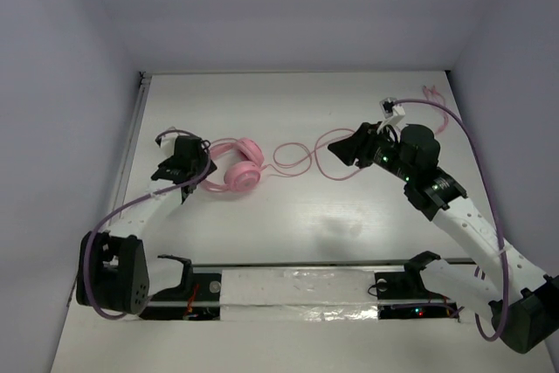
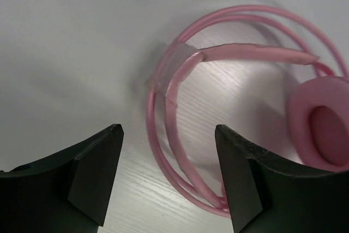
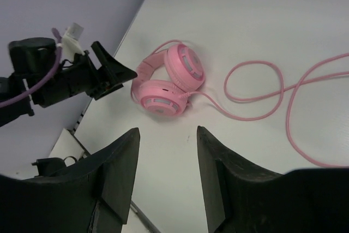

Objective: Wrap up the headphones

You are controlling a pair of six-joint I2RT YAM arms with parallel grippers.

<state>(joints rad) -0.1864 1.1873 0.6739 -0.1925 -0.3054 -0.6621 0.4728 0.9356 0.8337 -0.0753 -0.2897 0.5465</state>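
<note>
From above, the headphones (image 1: 234, 169) lie on the white table (image 1: 288, 233), earcups together and the arched headband reaching toward the left gripper (image 1: 179, 165), which hovers just beside that arch. Their thin cord (image 1: 301, 163) runs off the opposite side in loose loops toward the right gripper (image 1: 345, 148), well apart from the earcups.

The left wrist view looks down on the headband (image 2: 245, 53) — two slim, glossy plastic hoops with a flat soft strap slung beneath them — and on one padded earcup (image 2: 322, 129) at the edge. The left gripper's (image 2: 169, 173) black fingers (image 2: 92, 173) stand wide apart with nothing between them, one on each side of the hoop's curve. The hoops look springy and smooth, so a pinch on the strap, or across both hoops together, should slip less than on a single hoop.

The right wrist view shows both round earcups (image 3: 174, 80) stacked at a tilt, smooth shells with cushioned rims, and the cord (image 3: 253, 63) curling away in a loop on the far side from the left gripper. The right gripper (image 3: 169, 173) is likewise spread and empty. I judge the set light and rather delicate; the cord is limp and will trail or snag — best taken mid-length while the headband is held steady.
</note>
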